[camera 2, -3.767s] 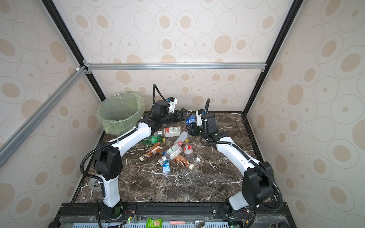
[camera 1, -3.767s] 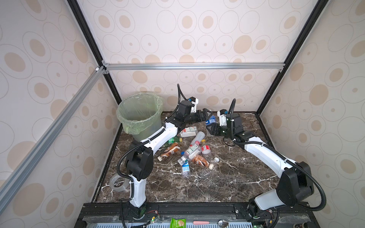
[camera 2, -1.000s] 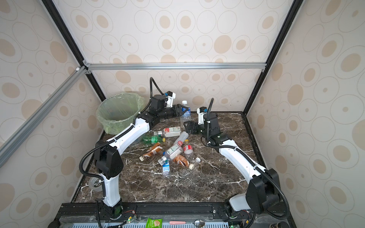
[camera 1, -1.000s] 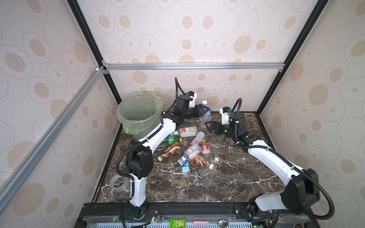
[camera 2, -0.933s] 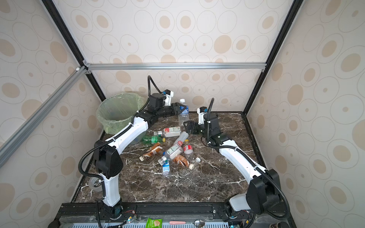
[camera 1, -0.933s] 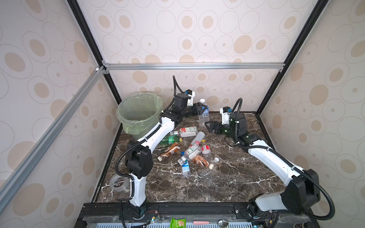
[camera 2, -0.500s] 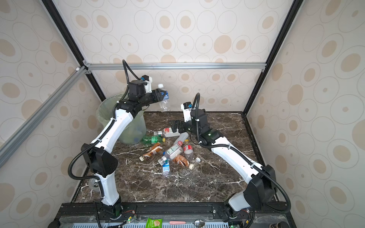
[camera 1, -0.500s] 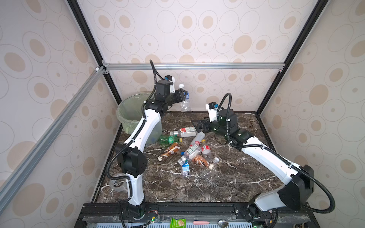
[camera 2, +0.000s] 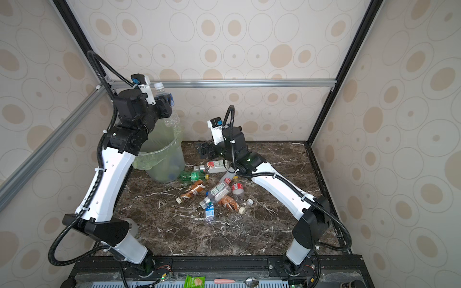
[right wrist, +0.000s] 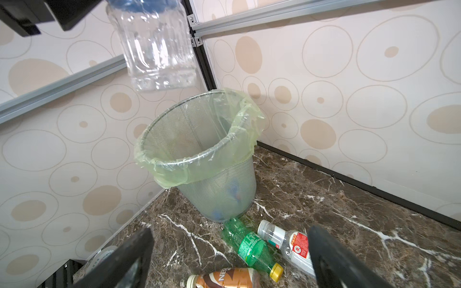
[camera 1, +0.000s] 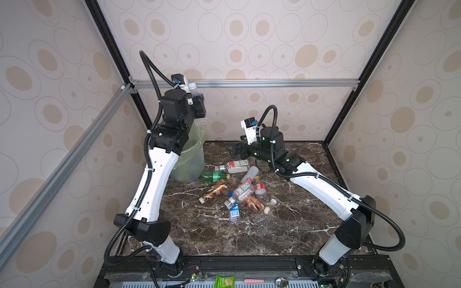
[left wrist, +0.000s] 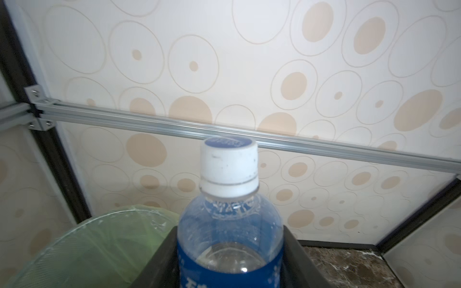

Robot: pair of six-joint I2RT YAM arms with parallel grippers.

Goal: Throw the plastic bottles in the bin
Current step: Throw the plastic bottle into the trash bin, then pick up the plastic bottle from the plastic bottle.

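The blue-labelled water bottle (left wrist: 229, 232) hangs upright, cap up, clamped at its label in the left pincer (camera 1: 199, 102), high above the green-lined mesh bin (right wrist: 199, 159). Whether its base sits squarely over the opening cannot be told. Released off-centre, it would likely strike the rim and bounce onto the marble bench (camera 1: 287, 224) among the other bottles (camera 1: 245, 190). The left arm (camera 1: 159, 174) crowds the bin and could nudge it. The right pincer (camera 1: 235, 149) stands wide and empty above the bench.
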